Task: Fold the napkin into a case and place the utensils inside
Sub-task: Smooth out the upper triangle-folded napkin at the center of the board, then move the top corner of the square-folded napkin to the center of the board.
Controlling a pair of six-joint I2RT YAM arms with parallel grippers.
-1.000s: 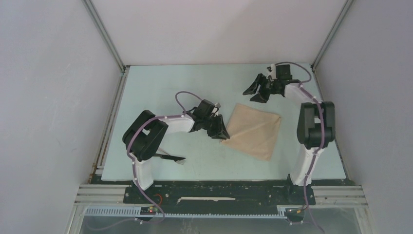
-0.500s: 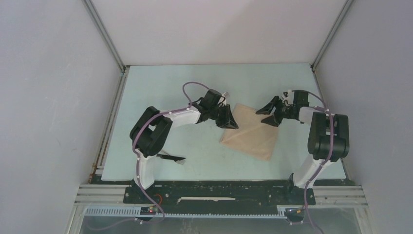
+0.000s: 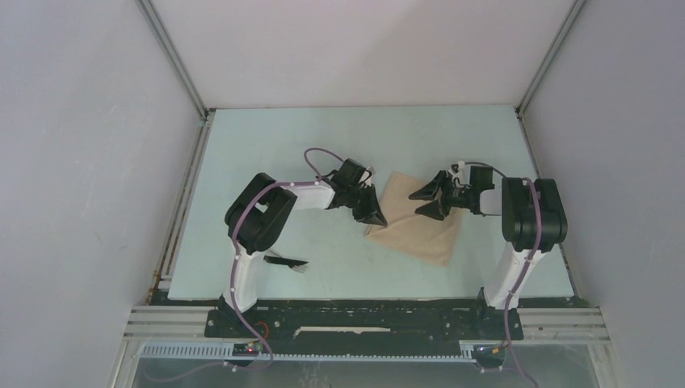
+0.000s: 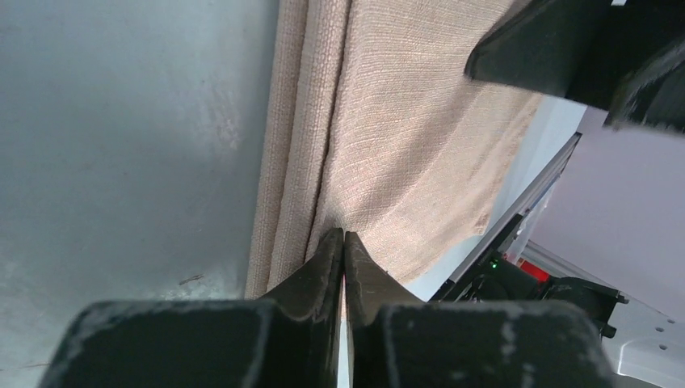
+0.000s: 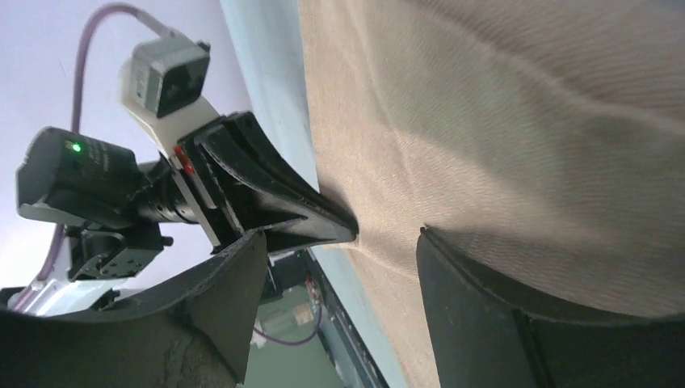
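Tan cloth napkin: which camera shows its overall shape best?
Top external: the whole tan cloth napkin is in frame, outline mostly clear. Left wrist shows only part of it, with its layered edge pinched by the left end effector. Right wrist shows just part of it, close up, and the left end effector on the cloth, beyond the open right end effector.

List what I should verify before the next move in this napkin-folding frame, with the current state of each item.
1. Left tool closed on the left edge of the napkin: ok, the cloth puckers into its tips.
2. Right tool open and holding nothing: ok, jaws wide over the napkin.
3. Napkin folded into a finished case: cannot tell; layered edges show on its left side.
4. Utensils clear of the napkin: ok, dark pieces lie apart on the table.
5. All utensils in view: cannot tell.
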